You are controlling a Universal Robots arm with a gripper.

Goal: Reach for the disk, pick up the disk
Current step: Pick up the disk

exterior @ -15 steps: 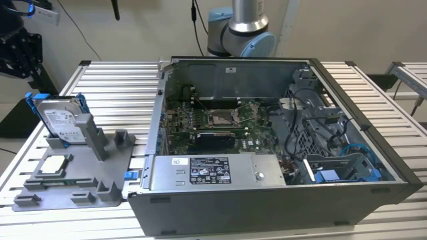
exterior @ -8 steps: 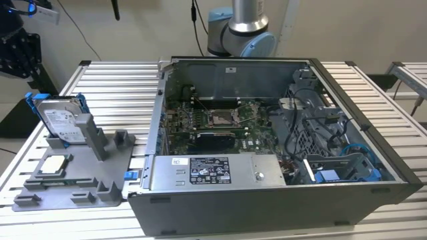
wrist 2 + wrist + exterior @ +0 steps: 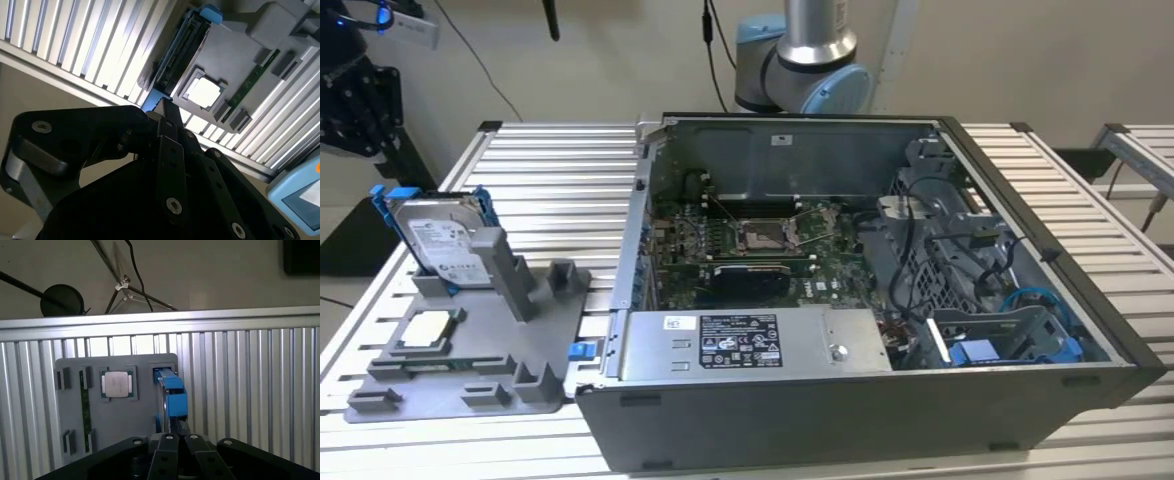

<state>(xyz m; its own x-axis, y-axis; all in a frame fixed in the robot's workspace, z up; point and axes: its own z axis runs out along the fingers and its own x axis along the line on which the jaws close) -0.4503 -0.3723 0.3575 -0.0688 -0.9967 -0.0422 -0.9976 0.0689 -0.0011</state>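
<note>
The disk (image 3: 172, 392) stood on edge in a slot of the grey holder (image 3: 125, 430) on the slatted tabletop (image 3: 250, 390), straight ahead of the jaws and out of their grip. A square silver chip (image 3: 117, 384) lay just beside it. The jaws were closed.

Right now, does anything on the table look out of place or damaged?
Nothing stands out. The disk stands on edge in its slot of the grey holder, and the processor chip lies flat in its recess.
</note>
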